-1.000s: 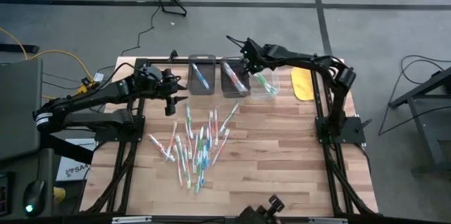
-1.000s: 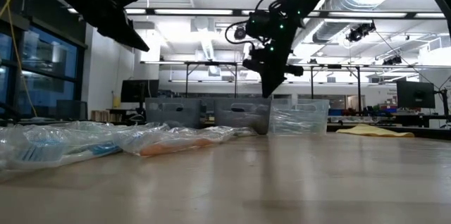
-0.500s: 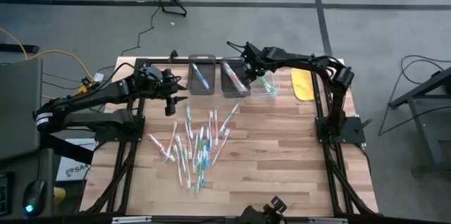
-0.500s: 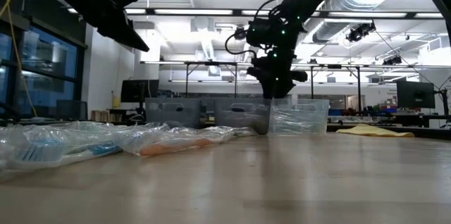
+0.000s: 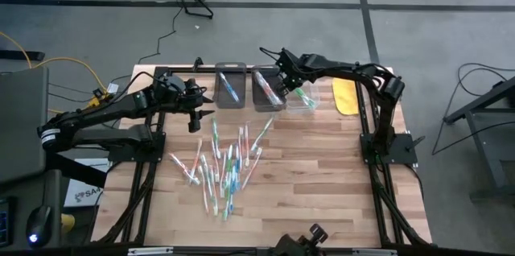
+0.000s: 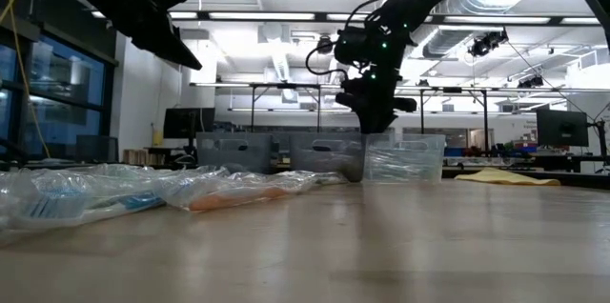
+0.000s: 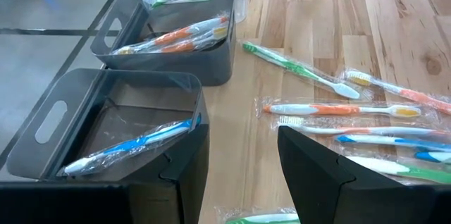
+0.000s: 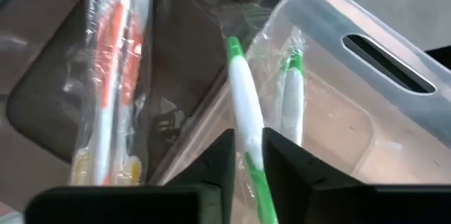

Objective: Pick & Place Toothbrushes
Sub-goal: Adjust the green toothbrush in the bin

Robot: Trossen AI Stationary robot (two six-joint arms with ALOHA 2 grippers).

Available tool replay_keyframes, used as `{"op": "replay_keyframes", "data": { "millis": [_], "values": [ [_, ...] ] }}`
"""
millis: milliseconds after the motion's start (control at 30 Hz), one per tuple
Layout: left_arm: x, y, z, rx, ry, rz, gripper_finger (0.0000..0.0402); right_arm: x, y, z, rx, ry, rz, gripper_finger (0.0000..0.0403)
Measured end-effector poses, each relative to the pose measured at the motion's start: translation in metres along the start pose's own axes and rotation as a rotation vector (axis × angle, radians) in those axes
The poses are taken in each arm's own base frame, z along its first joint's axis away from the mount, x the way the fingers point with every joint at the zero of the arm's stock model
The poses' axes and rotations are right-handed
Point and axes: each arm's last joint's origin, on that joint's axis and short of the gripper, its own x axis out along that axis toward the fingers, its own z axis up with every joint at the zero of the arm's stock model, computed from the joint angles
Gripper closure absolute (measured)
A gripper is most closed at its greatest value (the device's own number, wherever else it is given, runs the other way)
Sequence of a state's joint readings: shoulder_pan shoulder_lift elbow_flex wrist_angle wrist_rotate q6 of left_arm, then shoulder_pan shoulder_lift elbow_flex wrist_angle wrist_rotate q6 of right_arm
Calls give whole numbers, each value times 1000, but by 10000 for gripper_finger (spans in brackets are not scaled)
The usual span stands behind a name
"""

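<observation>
Right gripper (image 8: 246, 160) is closing around a green-and-white toothbrush (image 8: 245, 122) in the clear bin (image 5: 302, 95) at the table's (image 5: 322, 175) 1 o'clock. Left gripper (image 7: 239, 171), fingers apart and empty, hovers at 11 o'clock beside the grey bins (image 7: 127, 111).

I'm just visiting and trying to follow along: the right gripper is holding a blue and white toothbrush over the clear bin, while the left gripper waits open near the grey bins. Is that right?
Not quite: the toothbrush between the right gripper fingers is green and white, not blue, as the right wrist view shows. It still rests in the clear bin as the fingers close, and the left gripper waits open near the grey bins.
</observation>
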State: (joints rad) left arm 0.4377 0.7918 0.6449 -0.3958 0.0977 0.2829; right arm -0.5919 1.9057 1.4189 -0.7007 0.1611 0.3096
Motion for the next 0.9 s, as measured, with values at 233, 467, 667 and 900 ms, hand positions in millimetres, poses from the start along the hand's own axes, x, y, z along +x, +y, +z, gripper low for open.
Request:
{"op": "replay_keyframes", "data": {
  "millis": [233,467,667,900],
  "values": [
    [0,0,0,0,0,0,238,0,0,0,-25,-3,10,399],
    [0,0,0,0,0,0,238,0,1,4,-26,-44,9,400],
    [0,0,0,0,0,0,238,0,2,7,-34,-68,26,388],
    [0,0,0,0,0,0,238,1,-4,11,-22,-98,7,295]
  ]
}}
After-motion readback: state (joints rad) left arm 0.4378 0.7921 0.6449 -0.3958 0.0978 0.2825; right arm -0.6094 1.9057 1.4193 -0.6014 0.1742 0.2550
